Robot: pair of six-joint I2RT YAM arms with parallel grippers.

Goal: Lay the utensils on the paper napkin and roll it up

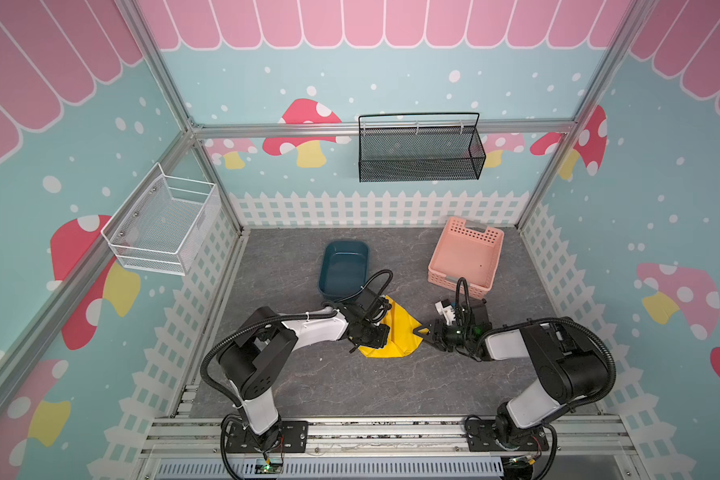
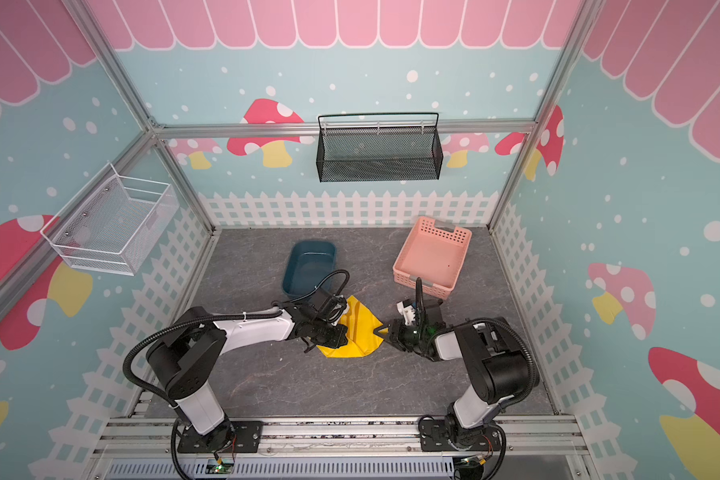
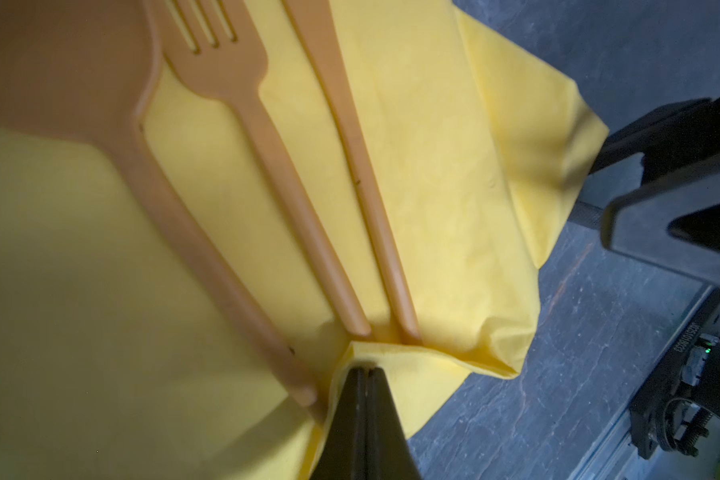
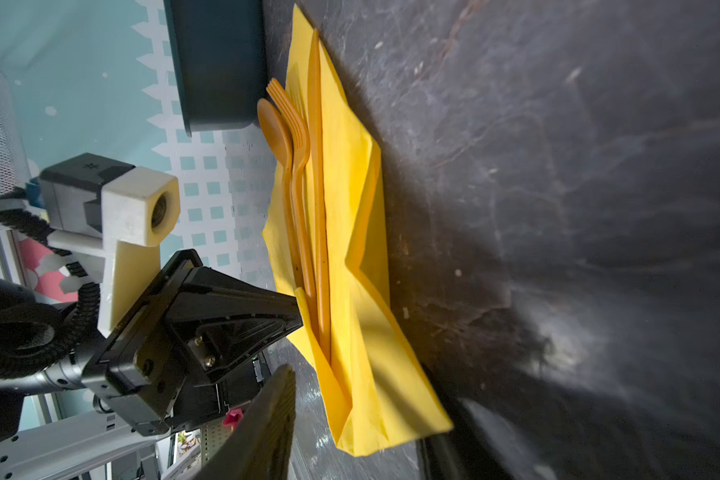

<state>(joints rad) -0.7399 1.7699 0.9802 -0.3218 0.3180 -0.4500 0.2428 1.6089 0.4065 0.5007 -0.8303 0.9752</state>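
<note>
Grey tabletop [image 1: 308, 374] is occupied near its middle by the partly folded paper napkin [image 1: 402, 328], on which the three utensils [image 3: 289, 199] are already laid; rolling is judged barely begun. One edge is pinched in the clenched left claw [image 3: 364, 368], and the right claw [image 1: 420, 332] is closing at the opposite corner.
</note>
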